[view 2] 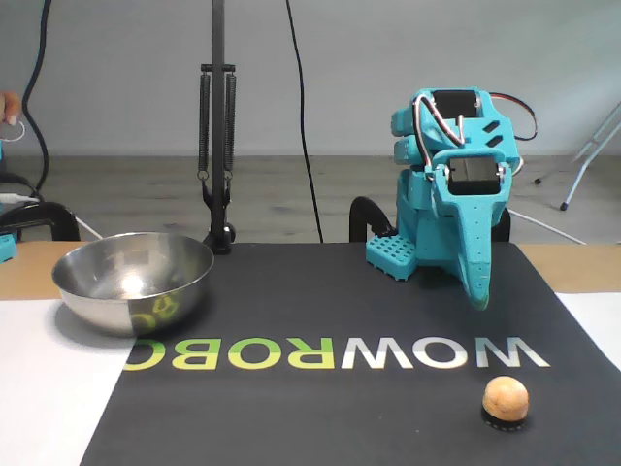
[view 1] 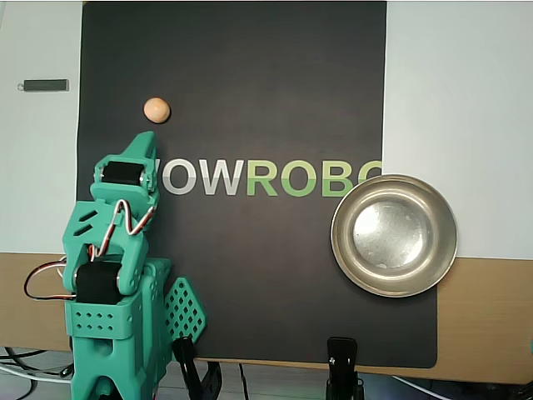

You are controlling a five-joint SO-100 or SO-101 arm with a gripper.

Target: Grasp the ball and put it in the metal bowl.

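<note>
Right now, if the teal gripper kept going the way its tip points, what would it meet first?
Probably the black mat: the folded gripper points mostly downward. The small tan ball sits just beyond its tip, seemingly slightly off-line; depth is uncertain.

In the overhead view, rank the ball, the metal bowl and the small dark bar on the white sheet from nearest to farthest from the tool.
From the tool:
1. ball, just above it on the mat.
2. small dark bar, upper left on the white sheet.
3. metal bowl, far right at the mat's edge.
</note>
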